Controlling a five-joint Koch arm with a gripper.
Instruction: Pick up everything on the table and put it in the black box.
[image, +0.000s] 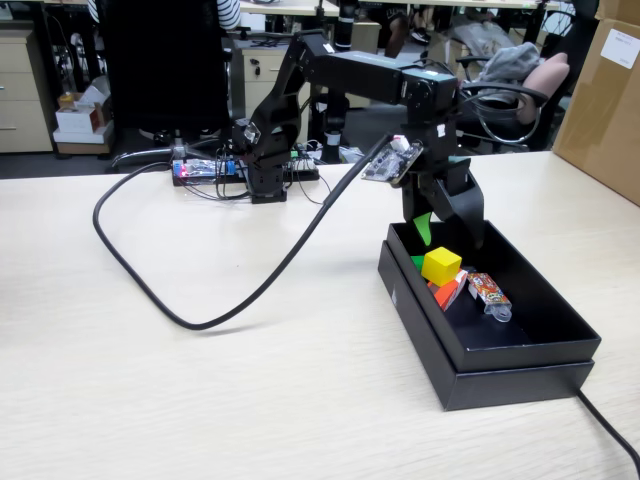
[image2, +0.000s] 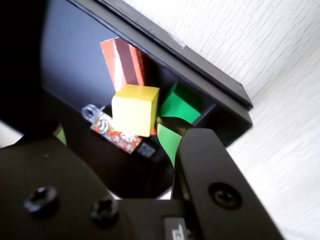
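The black box (image: 520, 372) stands on the table (image: 200, 390) at the right of the fixed view. Inside it lie a yellow cube (image: 441, 265), a green cube (image: 417, 263) behind it, and a red-orange packet (image: 447, 293). My gripper (image: 445, 236) hangs just above the box's far end, open, with nothing between its green-padded fingers. The wrist view looks down into the box (image2: 215, 80): the yellow cube (image2: 135, 109) is in the middle, with the green cube (image2: 180, 104) to its right and the packet (image2: 122, 62) leaning on the wall. There too my gripper (image2: 112, 136) is open.
A small orange-patterned candy wrapper (image: 490, 294) also lies in the box. A thick black cable (image: 200, 322) loops across the table from the arm's base. A circuit board (image: 200, 170) sits at the back and a tan carton (image: 600, 90) at the far right.
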